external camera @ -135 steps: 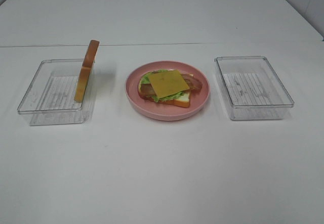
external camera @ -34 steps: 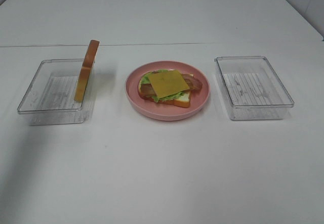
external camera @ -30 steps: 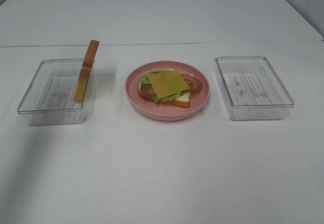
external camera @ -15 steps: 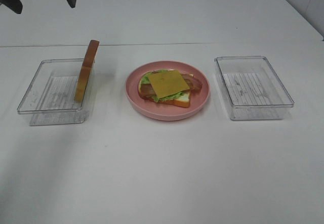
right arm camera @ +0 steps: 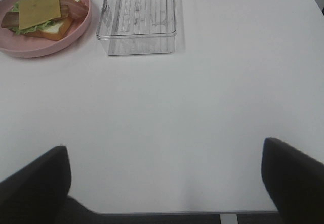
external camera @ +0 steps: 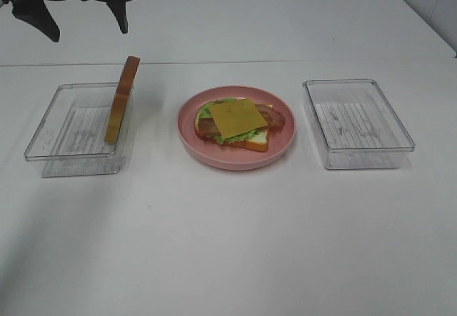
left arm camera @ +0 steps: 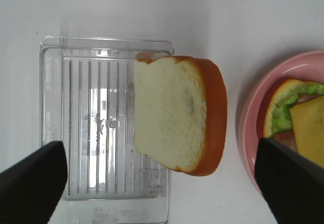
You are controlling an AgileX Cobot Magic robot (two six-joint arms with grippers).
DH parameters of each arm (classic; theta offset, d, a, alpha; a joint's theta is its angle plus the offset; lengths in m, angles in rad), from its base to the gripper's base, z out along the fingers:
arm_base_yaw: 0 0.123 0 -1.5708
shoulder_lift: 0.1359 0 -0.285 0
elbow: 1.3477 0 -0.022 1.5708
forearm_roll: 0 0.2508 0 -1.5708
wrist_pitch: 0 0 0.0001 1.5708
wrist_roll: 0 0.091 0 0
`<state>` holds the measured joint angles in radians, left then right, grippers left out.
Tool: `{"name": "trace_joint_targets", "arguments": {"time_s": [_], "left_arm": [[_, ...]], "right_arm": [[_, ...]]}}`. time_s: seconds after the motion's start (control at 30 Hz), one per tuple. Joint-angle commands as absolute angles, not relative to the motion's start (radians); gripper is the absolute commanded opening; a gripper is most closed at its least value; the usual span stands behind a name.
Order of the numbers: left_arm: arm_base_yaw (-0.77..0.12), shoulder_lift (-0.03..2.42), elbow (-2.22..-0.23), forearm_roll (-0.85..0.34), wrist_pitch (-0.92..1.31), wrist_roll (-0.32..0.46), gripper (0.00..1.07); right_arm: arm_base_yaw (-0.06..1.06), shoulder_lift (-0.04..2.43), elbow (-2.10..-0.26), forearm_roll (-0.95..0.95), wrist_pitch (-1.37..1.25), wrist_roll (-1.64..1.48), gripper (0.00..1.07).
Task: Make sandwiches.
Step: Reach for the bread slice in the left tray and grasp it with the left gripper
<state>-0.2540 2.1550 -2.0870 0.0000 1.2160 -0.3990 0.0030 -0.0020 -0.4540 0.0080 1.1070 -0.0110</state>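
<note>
On the pink plate (external camera: 235,162) lies an open stack (external camera: 235,125): a bread slice, green lettuce, bacon strips and a yellow-orange cheese square (external camera: 238,118) on top. It also shows in the right wrist view (right arm camera: 39,12). A second bread slice (external camera: 121,105) stands on edge against the right wall of the left clear tray (external camera: 57,127). My left gripper (external camera: 82,20) is open and hovers above this slice (left arm camera: 172,118), its fingers wide on either side. My right gripper (right arm camera: 164,181) is open and empty over bare table, away from the plate.
An empty clear tray (external camera: 357,123) stands right of the plate and shows in the right wrist view (right arm camera: 139,11). The plate's rim (left arm camera: 248,133) lies close beside the standing slice. White table surrounds everything.
My left gripper has come into the high view at the top left and moved right, toward the standing bread slice. The food, plate and trays have not moved.
</note>
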Motion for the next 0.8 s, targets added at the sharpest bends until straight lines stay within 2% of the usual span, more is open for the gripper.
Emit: {"name": "trace_joint_targets", "arguments": {"time_s": [0.03, 0.8], "left_arm": [[-0.262, 2.169, -2.091, -0.015, 1.294, -0.408, 0.93], [-0.282, 2.349, -2.122, -0.068, 1.139, -0.42, 0.93]], "right_arm": [[-0.001, -0.036, -0.452, 0.012, 1.098, -0.015, 0.98], [-0.001, -0.036, -0.452, 0.013, 1.098, -0.015, 0.98]]}}
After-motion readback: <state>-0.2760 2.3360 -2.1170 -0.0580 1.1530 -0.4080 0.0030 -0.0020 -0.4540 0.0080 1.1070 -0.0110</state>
